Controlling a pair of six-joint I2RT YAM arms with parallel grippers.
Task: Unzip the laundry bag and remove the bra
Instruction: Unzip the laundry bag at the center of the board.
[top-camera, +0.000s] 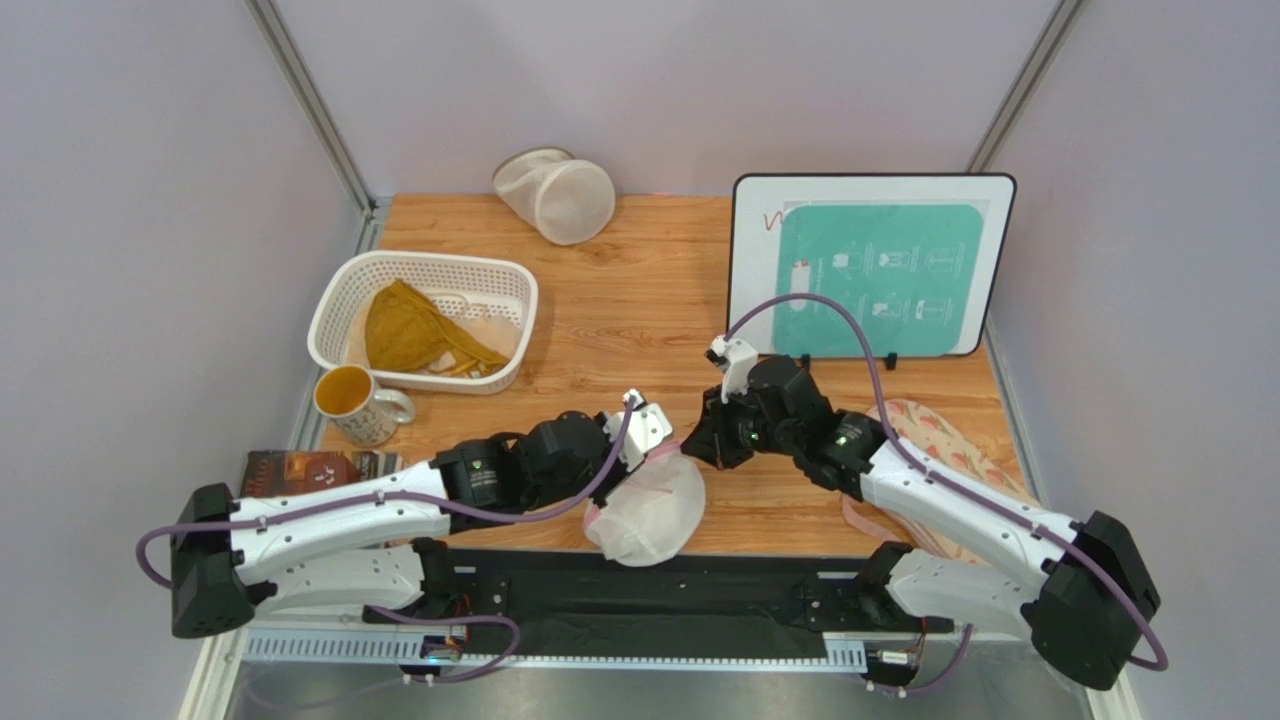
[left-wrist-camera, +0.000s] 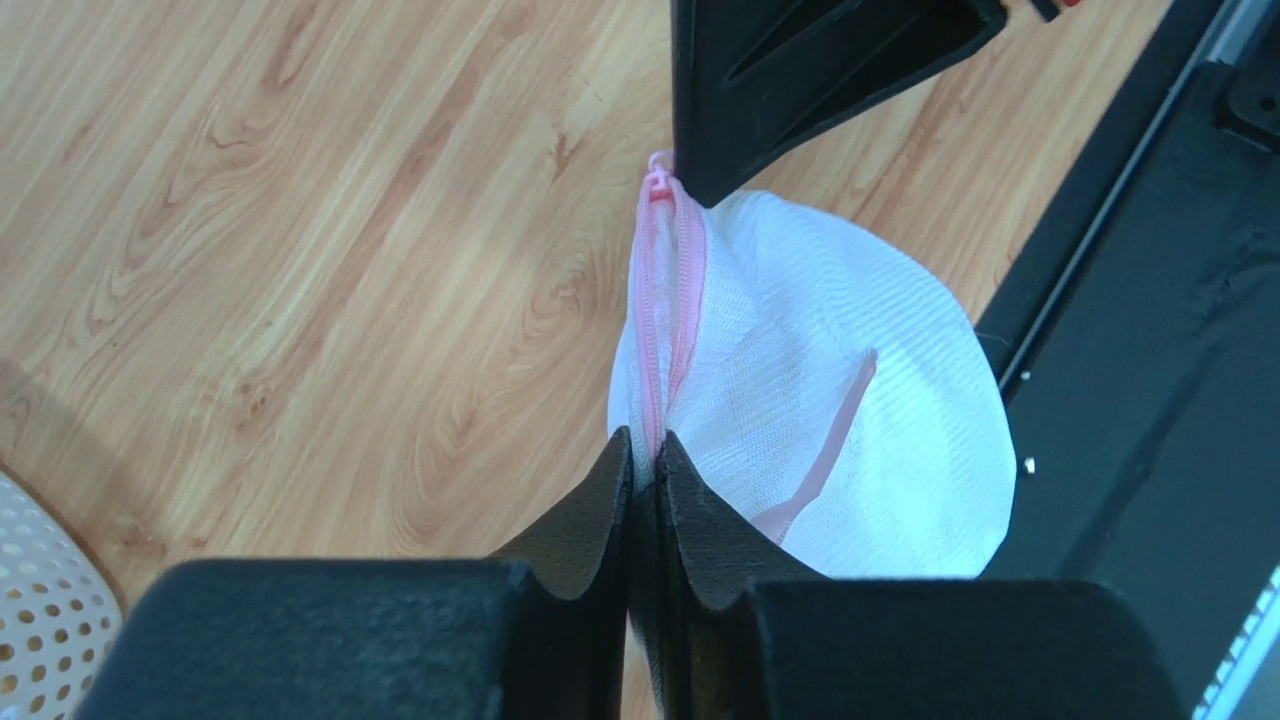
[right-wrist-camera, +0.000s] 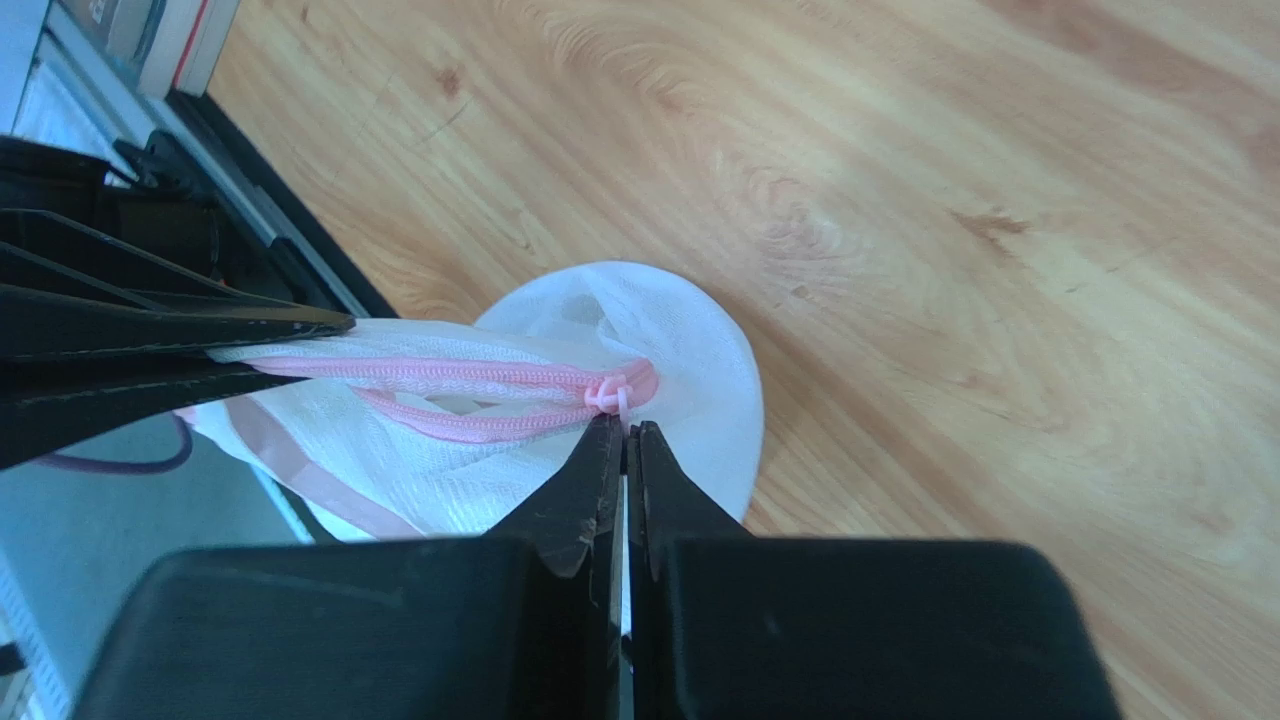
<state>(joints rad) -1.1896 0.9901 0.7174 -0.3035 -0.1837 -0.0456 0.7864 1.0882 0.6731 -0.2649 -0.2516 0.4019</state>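
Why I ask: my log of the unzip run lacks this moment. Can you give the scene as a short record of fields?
laundry bag: white mesh, pink trim, held between both grippers at the near edge of the table
left gripper: fingers shut on the bag's zipper trim
right gripper: fingers shut on the zipper pull
zipper: appears partly open
bra: not seen outside the bag
basket: far left, holds a mustard garment
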